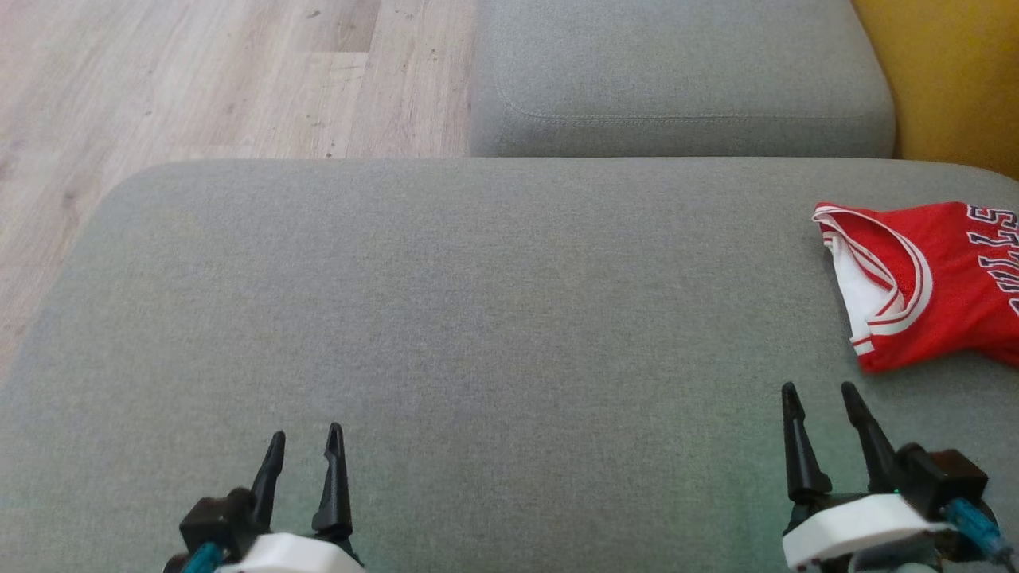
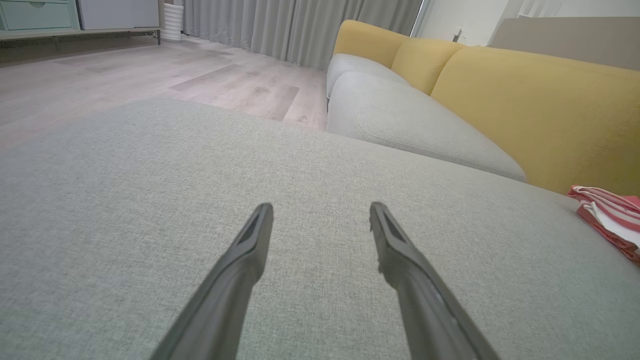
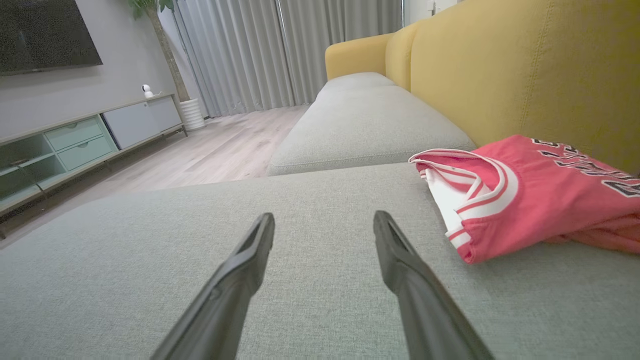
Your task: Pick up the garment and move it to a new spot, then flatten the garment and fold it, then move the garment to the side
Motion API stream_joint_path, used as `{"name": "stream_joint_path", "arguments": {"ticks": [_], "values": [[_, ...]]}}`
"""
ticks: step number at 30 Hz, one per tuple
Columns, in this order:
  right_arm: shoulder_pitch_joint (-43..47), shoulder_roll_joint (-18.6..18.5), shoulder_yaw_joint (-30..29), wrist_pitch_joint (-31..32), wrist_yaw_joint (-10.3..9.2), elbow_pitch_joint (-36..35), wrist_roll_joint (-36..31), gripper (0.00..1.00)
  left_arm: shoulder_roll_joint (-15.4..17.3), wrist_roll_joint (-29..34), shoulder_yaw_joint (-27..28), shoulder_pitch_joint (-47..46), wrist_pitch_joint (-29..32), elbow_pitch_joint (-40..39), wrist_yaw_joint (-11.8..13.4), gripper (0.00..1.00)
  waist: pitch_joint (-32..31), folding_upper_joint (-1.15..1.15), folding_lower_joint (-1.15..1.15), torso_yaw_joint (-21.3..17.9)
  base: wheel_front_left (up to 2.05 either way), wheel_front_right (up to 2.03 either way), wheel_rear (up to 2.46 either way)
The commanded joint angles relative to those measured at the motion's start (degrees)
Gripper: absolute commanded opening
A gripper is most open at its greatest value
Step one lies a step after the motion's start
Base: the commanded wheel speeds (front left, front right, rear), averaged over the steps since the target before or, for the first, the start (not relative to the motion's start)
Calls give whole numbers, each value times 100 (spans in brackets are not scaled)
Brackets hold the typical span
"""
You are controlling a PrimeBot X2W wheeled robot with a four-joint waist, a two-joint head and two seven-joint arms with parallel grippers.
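The garment (image 1: 931, 286) is a red jersey with white trim and dark lettering, lying folded at the right edge of the grey sofa seat (image 1: 478, 318). It also shows as the garment (image 3: 540, 195) ahead and to the right of the right fingers, and its edge as the garment (image 2: 610, 215) at the far right. My right gripper (image 1: 820, 390) stands open just short of it, nothing between its fingers. My left gripper (image 1: 306, 433) is open at the lower left over bare cushion, far from the jersey.
A second grey seat cushion (image 1: 677, 79) lies beyond, with a yellow backrest (image 1: 947, 72) at the right. Wooden floor (image 1: 199, 79) lies past the seat's left and far edges. A low TV cabinet (image 3: 75, 140) and curtains (image 3: 280, 50) stand across the room.
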Motion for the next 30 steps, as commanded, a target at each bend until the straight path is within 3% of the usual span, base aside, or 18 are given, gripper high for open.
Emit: {"name": "stream_joint_path", "arguments": {"ticks": [1, 7, 8, 13, 30], "values": [[-213, -31, 176, -94, 37, -140, 33, 100, 24, 67, 183, -295, -57, -110, -24, 100, 0, 0, 0, -2, 0, 0, 0], [-257, -31, 206, -130, 37, -26, 49, 100, 18, 92, 198, -329, -62, -143, -34, 100, 14, 0, 0, -16, 0, 0, 0], [-4, 1, 69, -61, 0, 146, 3, 0, -4, 51, 5, -8, 0, 26, -7, 0, 15, 0, 0, -17, 0, 0, 0], [84, 4, 88, -42, -1, 525, 55, 0, -70, 8, -3, 138, 23, 290, -10, 0, 21, 0, 0, -26, 0, 0, 0], [-74, 0, -11, 182, 4, 471, 1097, 0, -187, -721, 407, 47, 282, 204, -202, 0, 64, 0, 0, -93, 0, 0, 0]]}}
